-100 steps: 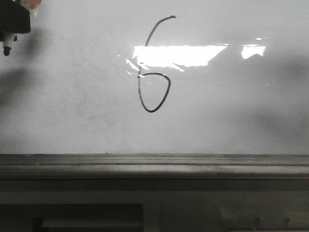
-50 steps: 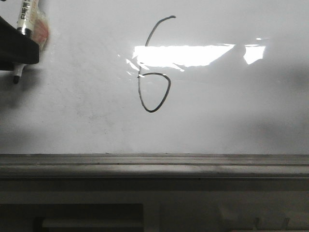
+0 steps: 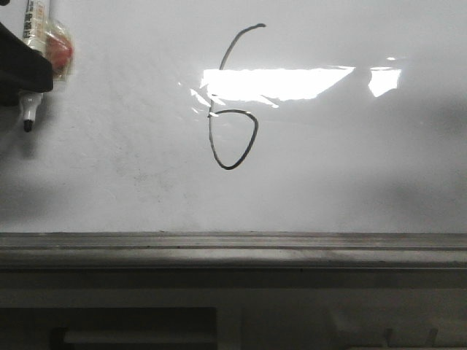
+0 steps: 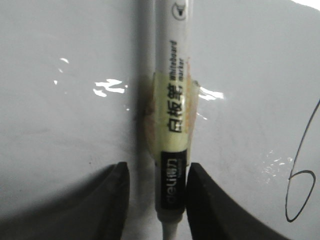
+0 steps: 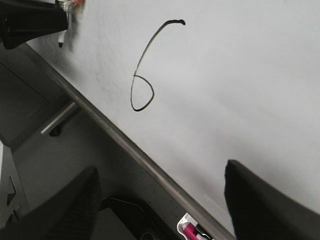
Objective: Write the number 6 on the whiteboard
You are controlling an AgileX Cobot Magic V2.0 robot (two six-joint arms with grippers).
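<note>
At far left of whiteboard [image 3: 350,168]: left gripper [image 4: 156,200] open around marker [image 4: 171,125]; right gripper [image 5: 160,200] spread, empty.

A hand-drawn black number 6 [image 3: 232,102] stands on the whiteboard [image 3: 350,168]. The marker [image 4: 172,125] carries printed text along its barrel: "whiteboard marker" in small black letters, the Chinese characters "白板笔" below that, and "deli" in white on its black band.

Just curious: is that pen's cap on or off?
Off. The marker, between the left gripper's open fingers, shows a bare black tip pointing down, clear of the 6 on the whiteboard.
</note>
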